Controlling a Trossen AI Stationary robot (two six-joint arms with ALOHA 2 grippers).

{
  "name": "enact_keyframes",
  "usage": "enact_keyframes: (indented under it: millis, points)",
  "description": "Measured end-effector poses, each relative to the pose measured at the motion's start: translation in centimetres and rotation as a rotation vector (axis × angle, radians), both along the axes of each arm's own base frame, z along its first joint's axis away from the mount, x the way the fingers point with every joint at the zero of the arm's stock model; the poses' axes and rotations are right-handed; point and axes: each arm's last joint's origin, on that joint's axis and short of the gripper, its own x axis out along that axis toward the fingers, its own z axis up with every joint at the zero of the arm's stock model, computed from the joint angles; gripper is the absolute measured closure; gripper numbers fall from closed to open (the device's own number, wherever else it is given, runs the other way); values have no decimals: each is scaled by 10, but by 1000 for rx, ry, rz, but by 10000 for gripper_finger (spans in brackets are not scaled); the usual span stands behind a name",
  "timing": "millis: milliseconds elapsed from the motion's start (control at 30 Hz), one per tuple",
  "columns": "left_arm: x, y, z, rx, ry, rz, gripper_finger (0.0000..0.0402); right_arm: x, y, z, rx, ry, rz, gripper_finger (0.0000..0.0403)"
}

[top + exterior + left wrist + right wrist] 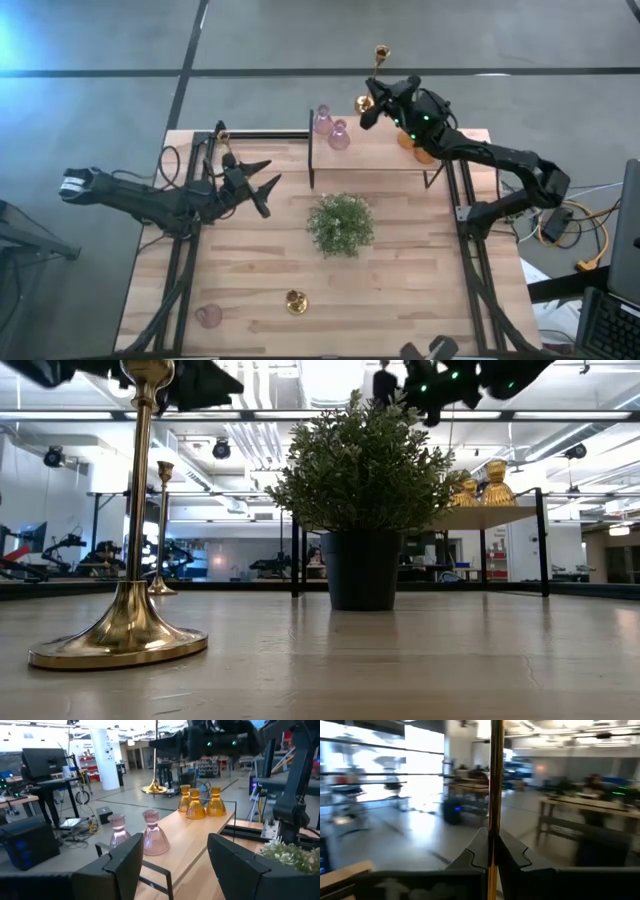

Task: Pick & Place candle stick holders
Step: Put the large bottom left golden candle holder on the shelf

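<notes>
Near the worktop's [400,300] front left corner stands a pink glass holder [208,316]. A brass holder [295,301] stands a little to its right, near the front edge. Another brass holder [221,133] stands at the back left, by the black frame there.

The left hand [265,187] hangs over the left half of the worktop, just in front of that back-left brass holder, with its fingers [120,862] partly open and nothing between them. It points toward the raised shelf [385,150].

The green plant [341,224] sits in its dark pot at the middle of the worktop.

The shelf runs along the back edge, right of centre. At its left end two pink holders [331,128] stand close together. At its right end three amber holders [199,803] stand in a tight group; from above they lie mostly under the right arm.

The right hand [372,103] is over the back edge of the shelf, between the pink pair and the amber group. Its fingers [475,855] are pinched tight on the thin stem of a third brass holder [379,58], which is lifted off any surface. Its round base [364,103] lies beside the hand and its cup end reaches past the worktop's back edge.
</notes>
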Motion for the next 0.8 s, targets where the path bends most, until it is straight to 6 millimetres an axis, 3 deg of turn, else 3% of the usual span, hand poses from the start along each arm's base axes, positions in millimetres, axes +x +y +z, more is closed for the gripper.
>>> enact_keyframes:
  millis: [200, 500, 800]
  points:
    - [-5, 1, -19, -15, -43, -1, 177, 14, -15, -22, 42, 6, -62, 394]
    - [-5, 0, -17, -20, -76, -29, 177, 19, -42, -53, 132, 32, -136, 394]
    - [-5, 0, -17, -24, -80, -34, 177, 28, -48, -72, 160, 57, -127, 394]
